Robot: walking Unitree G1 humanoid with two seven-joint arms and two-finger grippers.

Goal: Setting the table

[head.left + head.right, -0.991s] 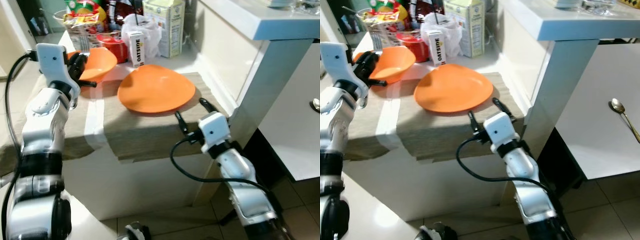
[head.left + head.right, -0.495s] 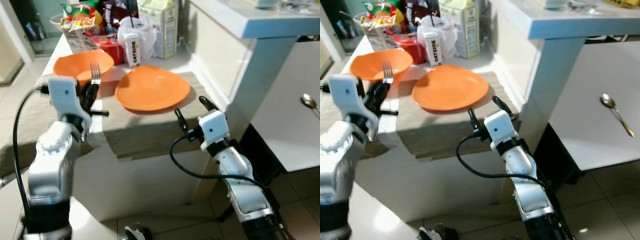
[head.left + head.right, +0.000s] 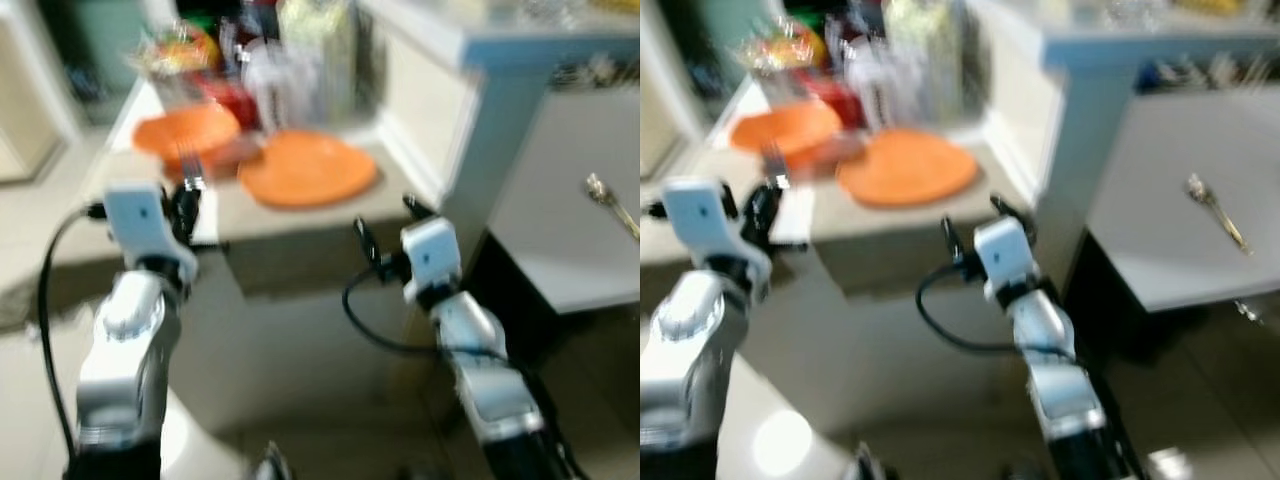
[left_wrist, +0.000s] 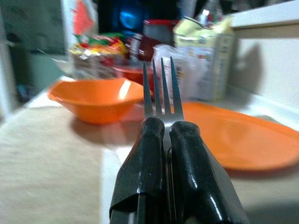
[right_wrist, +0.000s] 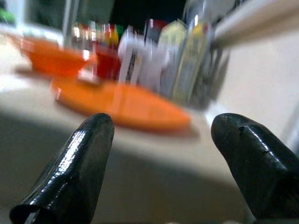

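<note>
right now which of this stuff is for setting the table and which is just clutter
For the job:
fork, shut in the left gripper
orange plate
orange bowl
spoon on the white surface to the right
right gripper, open, empty

Lying about:
cartons
snack packets
red container

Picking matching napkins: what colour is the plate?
Orange; the plate shows best in the left wrist view.

The left tool [image 3: 186, 196] holds a fork [image 4: 160, 92] level at the tabletop's [image 3: 300, 222] near edge. Beyond it sits a bowl [image 4: 96, 98], with a plate [image 3: 307, 168] to its right. The right tool [image 3: 383, 236] hangs before the plate.
</note>
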